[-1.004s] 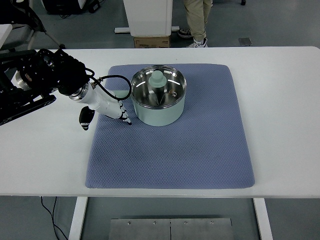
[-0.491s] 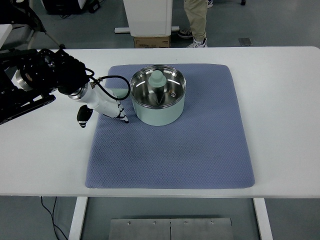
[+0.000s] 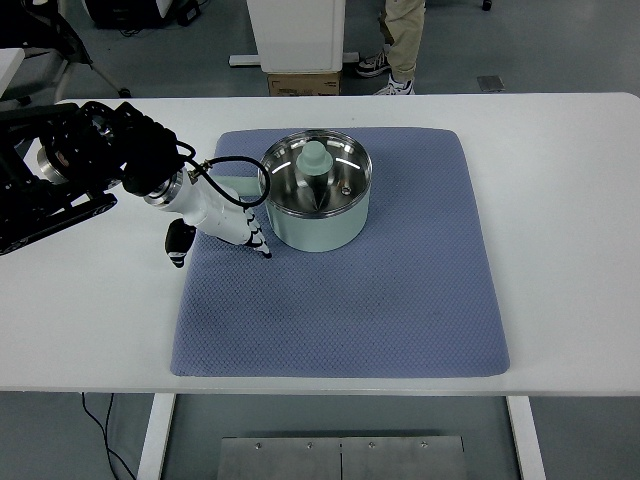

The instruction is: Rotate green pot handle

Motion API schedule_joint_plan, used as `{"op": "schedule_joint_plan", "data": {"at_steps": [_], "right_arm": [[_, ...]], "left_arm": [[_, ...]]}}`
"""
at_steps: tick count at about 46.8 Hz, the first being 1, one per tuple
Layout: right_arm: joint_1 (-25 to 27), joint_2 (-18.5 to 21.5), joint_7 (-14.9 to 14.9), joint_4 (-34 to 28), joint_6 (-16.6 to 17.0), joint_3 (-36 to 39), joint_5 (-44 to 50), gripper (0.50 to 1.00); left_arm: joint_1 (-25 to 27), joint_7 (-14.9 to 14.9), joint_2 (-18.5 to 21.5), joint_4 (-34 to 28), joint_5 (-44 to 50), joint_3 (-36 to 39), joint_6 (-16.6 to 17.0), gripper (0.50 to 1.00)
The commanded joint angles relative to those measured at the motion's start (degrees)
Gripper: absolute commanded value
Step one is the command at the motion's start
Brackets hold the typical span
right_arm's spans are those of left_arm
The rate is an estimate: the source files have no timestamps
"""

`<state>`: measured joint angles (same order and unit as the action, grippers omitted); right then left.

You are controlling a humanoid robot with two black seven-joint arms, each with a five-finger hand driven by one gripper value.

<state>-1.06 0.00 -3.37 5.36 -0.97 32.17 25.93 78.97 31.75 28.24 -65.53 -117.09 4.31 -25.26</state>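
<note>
— Where's the pot [image 3: 317, 199]?
— Far part of the mat [image 3: 380, 300], open cloth right and front.
— Left hand [image 3: 222, 217]?
— Empty, fingers relaxed, still by the pot's handle [image 3: 236, 187].

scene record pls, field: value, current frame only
surface: white table with a blue mat on it
pot: green pot on the mat's far left part, upright, steel inside
handle: pot handle points left, partly hidden by the hand
left hand: left hand at the pot's left side by the handle, fingers pointing down to the mat; grasp not clear
right hand: not in view
person: legs and shoes beyond the far edge of the table
</note>
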Motion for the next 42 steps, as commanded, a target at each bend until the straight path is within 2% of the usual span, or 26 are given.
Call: {"op": "schedule_joint_plan", "data": {"at_steps": [1,12,42], "right_arm": [[0.00,0.00,0.03,0.08,0.00,0.00,0.00,1.000],[0.00,0.00,0.03,0.00,0.00,0.00,0.00,1.000],[0.00,0.00,0.03,0.00,0.00,0.00,0.00,1.000]], "left_arm": [[-0.13,0.59,-0.03,-0.73,0.99,0.00,-0.32,1.000],[-0.22,1.03,-0.11,-3.37,7.49,0.09,-2.43,1.000],[-1.27,1.03,-0.99,-4.16,27.79,-0.53,-2.52,1.000]]}}
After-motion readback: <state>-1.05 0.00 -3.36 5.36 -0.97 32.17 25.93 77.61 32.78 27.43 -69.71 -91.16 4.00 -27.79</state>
